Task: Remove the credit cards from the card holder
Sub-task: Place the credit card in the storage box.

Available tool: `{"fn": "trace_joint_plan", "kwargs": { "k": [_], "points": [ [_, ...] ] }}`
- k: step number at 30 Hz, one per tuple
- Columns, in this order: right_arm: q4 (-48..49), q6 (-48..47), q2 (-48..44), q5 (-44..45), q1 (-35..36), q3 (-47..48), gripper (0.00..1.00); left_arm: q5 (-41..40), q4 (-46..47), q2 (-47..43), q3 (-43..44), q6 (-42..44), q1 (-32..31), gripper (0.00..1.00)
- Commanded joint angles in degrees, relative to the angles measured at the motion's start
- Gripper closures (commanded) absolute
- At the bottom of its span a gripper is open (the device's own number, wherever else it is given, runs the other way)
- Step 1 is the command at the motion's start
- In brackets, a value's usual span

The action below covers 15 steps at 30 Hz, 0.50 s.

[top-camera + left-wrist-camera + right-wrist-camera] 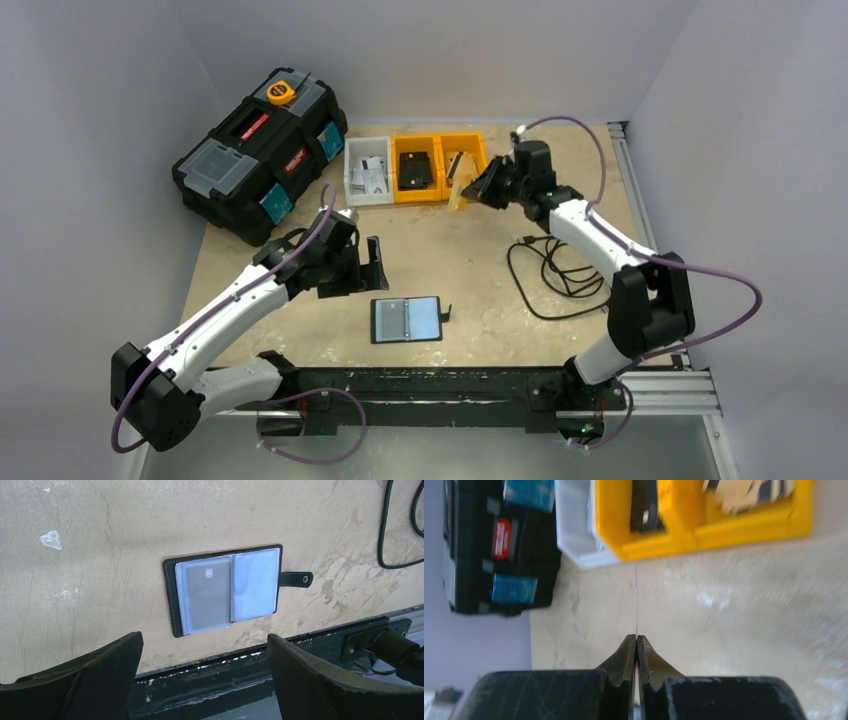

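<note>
Findings, from my remote station.

**Location.** The holder [171, 597] is lying open and flat on the desk [470, 270], near its front edge and between the two arm bases. Its tab [295, 579] is pointing right. One sleeved card [207, 596] is showing grey through the clear left-hand sleeve. I cannot tell whether the right-hand sleeve [255, 585] is holding another.

**Pincers.** The left pincer [204, 639] is hanging above and to the left of the holder. Its jaws are standing wide apart and gripping nothing. The right pincer [637, 639] is clamped on a held card [636, 600], which I am seeing edge-on as a thin pale line. It is hovering just short of the yellow bin [704, 540], well apart from the holder.

**Handling assessment.**
- I am judging each card light, stiff across its face but springy, and slick.
- The sleeved card is lying flush in the plastic, so no edge is offering itself from above.
- The sleeve film is soft and likely to cling.
- The holder is light and floppy, and will probably be sliding or lifting with any pull.

**Recommended hold.**
- I am advising one pincer to press the holder's black border down near the spine.
- The other pincer should nip the card's exposed short edge at the sleeve mouth and draw it out parallel to the desk.
- A firm pinch is needed, as the smooth faces may be slipping.
</note>
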Motion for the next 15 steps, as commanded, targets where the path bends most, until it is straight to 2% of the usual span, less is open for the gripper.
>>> {"fn": "trace_joint_plan", "kwargs": {
  "k": [1,8,15],
  "points": [
    [-5.03,-5.64,6.83,2.21,-5.27,12.08,1.0,0.72,-0.66,-1.97,1.71,1.94,0.44,0.05],
    [-8.12,-7.34,22.64,1.87,-8.53,28.88,1.0,1.68,-0.87,-2.85,1.76,2.65,0.39,0.05],
    [-11.43,-8.11,31.97,2.22,-9.11,38.71,1.0,2.14,-1.4,-3.62,1.83,3.05,0.43,0.05]
  ]
}}
